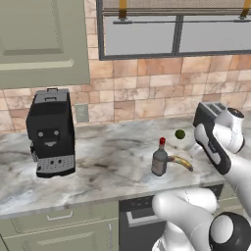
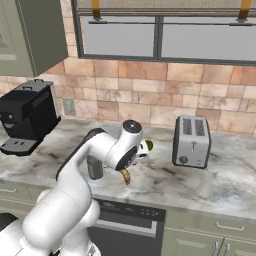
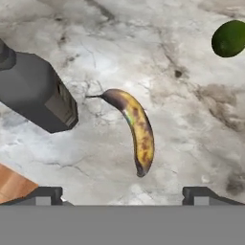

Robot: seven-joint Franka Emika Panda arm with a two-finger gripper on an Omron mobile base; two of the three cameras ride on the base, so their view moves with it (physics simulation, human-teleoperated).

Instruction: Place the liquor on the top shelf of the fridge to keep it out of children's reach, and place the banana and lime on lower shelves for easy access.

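The gripper (image 3: 122, 194) hangs over the counter (image 1: 108, 162) with its jaws spread about as wide as they go and nothing between them. In the hand view the two fingertips (image 3: 45, 195) stand well apart at the bottom edge, and the banana (image 3: 136, 129) lies on the marble just beyond them, roughly midway.

All three items sit together on the counter, none of them in a fridge. The liquor (image 1: 159, 158) stands upright nearest the front edge, the banana just to its right with one end close to the bottle's base, and the lime (image 1: 180, 133) lies farther back and to the right, apart from both.

The banana looks like the likely first pick. I'd judge it light and soft-skinned, so a gentle squeeze across the thick middle of its curve should do; the tapered dark ends would slip out. It lies flat, so the fingers must come down on either side of it.

The bottle would be heavier, hard and smooth, likely slippery glass; the broad body is the safer hold, not the narrow neck. The lime is small, round and firm, and could roll if nudged.
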